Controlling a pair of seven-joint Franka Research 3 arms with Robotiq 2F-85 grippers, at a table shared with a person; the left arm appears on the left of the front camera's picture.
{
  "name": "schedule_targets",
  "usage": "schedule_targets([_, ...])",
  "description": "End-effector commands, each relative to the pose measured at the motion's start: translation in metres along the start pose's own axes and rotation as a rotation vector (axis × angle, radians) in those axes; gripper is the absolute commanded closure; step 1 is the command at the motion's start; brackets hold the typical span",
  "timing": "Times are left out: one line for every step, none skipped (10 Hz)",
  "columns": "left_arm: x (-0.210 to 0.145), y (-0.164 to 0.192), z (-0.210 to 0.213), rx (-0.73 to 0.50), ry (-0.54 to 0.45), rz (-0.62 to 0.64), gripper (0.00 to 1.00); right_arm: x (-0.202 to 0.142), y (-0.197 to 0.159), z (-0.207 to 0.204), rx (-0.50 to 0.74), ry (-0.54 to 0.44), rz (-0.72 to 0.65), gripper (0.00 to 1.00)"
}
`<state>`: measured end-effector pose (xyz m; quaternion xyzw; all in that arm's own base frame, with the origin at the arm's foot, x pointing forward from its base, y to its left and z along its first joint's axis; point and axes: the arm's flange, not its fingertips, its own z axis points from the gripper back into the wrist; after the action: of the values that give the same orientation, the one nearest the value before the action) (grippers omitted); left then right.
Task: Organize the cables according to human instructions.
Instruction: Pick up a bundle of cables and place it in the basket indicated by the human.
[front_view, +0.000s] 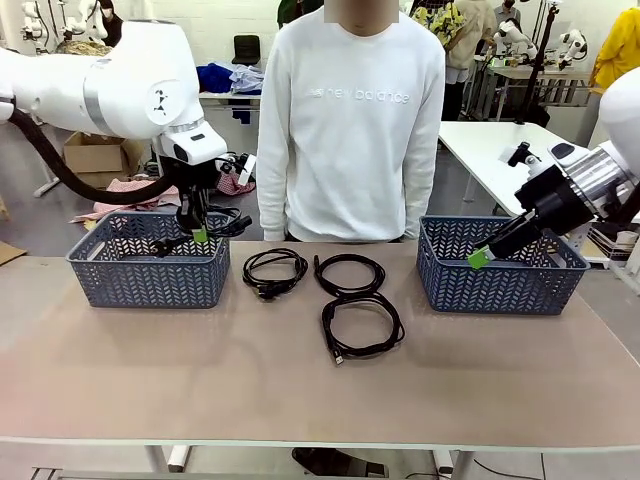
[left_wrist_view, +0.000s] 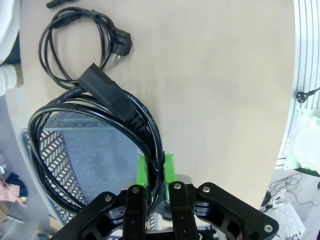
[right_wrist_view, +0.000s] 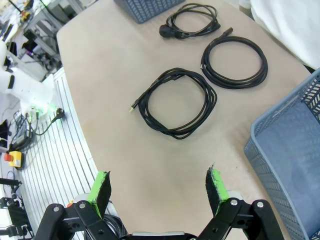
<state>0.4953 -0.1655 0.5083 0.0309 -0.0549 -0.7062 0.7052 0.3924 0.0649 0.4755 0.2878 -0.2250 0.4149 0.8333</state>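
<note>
At the worktop's (front_view: 300, 400) far-left corner a grey-blue left basket (front_view: 150, 280) is set. Above its far-right part the left gripper (front_view: 200, 236) is held pointing down. Its green-padded fingers are pressed together on a strand of the held cable (left_wrist_view: 115, 100), a black coil that is hung from the jaws over the basket's open top. Whether the coil's low end touches the basket cannot be told.

Just to the right of that basket, near the far edge, a second cable (left_wrist_view: 122, 44) is laid flat on the worktop as a loose loop, with a chunky angled plug at one end.

Next to the right, about the middle of the far edge, a third cable (right_wrist_view: 235, 85) is laid as a rounder coil. Straight in front of it, towards the worktop's middle, a fourth cable (right_wrist_view: 212, 102) is laid as a wider loop. Its small plug end is pointed towards the near-left. The two coils are seen to lie close, touching or nearly so.

A person (front_view: 350, 120) in a white sweatshirt is stood behind the far edge, between the baskets.

At the far-right corner the right basket (front_view: 500, 285) is set. The right gripper (right_wrist_view: 159, 180) is held tilted at this basket's left end, with its green pads spread wide apart and nothing between them.
</note>
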Motion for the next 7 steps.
schedule_targets([-0.003, -0.003, 0.004, 0.006, 0.000, 0.005, 1.00, 0.002, -0.002, 0.001, 0.017, -0.032, 0.017, 0.00])
schedule_targets([-0.003, -0.003, 0.004, 0.006, 0.000, 0.005, 1.00, 0.002, -0.002, 0.001, 0.017, -0.032, 0.017, 0.00])
schedule_targets([-0.003, -0.003, 0.004, 0.006, 0.000, 0.005, 1.00, 0.002, -0.002, 0.001, 0.017, -0.032, 0.017, 0.00])
schedule_targets([0.000, 0.000, 0.000, 0.000, 0.000, -0.001, 0.85, 0.002, -0.002, 0.001, 0.017, -0.032, 0.017, 0.00])
schedule_targets([-0.013, 0.003, -0.001, 0.021, 0.002, -0.022, 0.85, 0.002, -0.002, 0.001, 0.017, -0.032, 0.017, 0.00])
schedule_targets([-0.025, 0.005, 0.001, 0.037, 0.005, -0.046, 0.85, 0.002, -0.002, 0.001, 0.017, -0.032, 0.017, 0.00])
schedule_targets([-0.037, 0.007, 0.001, 0.040, 0.014, -0.051, 0.85, 0.002, -0.002, 0.001, 0.017, -0.032, 0.017, 0.00])
